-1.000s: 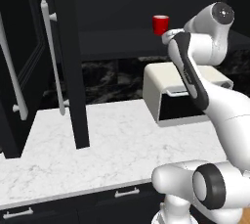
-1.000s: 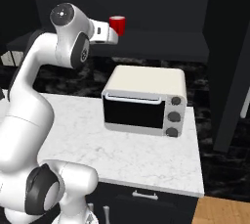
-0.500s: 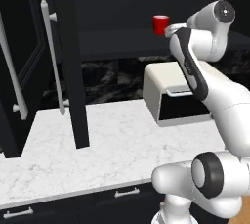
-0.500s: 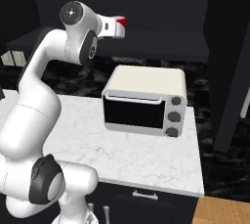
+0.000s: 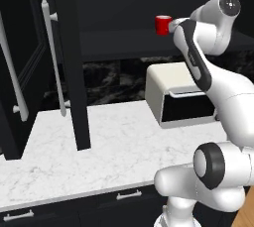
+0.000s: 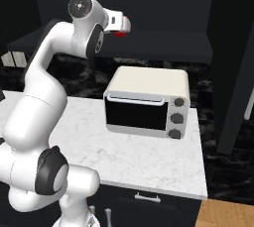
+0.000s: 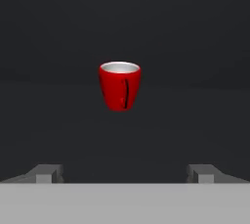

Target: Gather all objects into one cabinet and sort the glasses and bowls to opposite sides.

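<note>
- Where the white marble surface runs along the near edge, noted bare on the left, with dark drawer fronts and pale pulls below.
- Toward the right end of that surface, found a cream toaster oven with a dark glass door and three knobs down its right side, standing upright against the black veined backsplash.
- At the left of the left base view, seen a tall black cabinet door swung open, carrying a long pale bar handle.
- Above the toaster oven, observed the dark cabinet shelf, level and shadowed.
- Raised to shelf height, recorded the gripper pointed into the cabinet, fingers spread wide and holding nothing.
- On the shelf beyond the fingertips, logged the red cup: upright, pale inside, a dark vertical mark on its facing side, centred between the fingers but apart from them.
- In the base views, same red cup placed just ahead of the hand; partly hidden behind the wrist from the right.
</note>
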